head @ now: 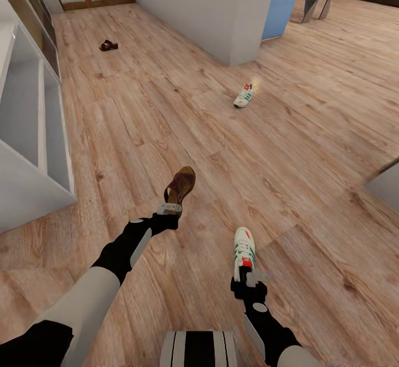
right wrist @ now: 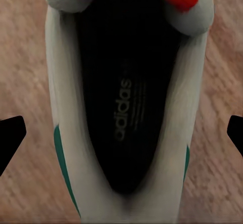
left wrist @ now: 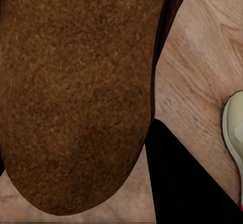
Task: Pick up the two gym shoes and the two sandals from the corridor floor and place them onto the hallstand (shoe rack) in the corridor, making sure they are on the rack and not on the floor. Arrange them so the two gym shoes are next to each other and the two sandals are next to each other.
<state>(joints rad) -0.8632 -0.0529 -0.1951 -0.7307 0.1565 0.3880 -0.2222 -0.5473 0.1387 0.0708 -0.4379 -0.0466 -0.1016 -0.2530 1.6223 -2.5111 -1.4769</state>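
So you've got the corridor floor (head: 166, 106) with shoes scattered all over it, and the hallstand (head: 33, 151) sits along its left edge with the shelf bays I can see bare. Nothing looks racked yet.

Left arm is stretched forward and low, and the left gripper (head: 169, 208) looks clamped on the heel end of one sandal (head: 180, 185). The wrist view is basically all brown sole, so I can't actually see the fingers; I'm judging the pinch from the head view. Right arm is tucked closer in, the right gripper (head: 247, 276) is at the heel of a gym shoe (head: 244, 249), and the right wrist view shows dark fingertips (right wrist: 11, 139) spread well clear on both sides of it. I'd call that one not gripped.

The other gym shoe (head: 244, 95) lies out mid-floor near the white wall's corner, and the second sandal (head: 108, 45) is way off by the glass door.

Handling-wise, my guess is they're all light. The sneaker's padded collar will squash, so pinch the heel counter. The sandal's wedge heel is stiffer and a better bite than the strap.
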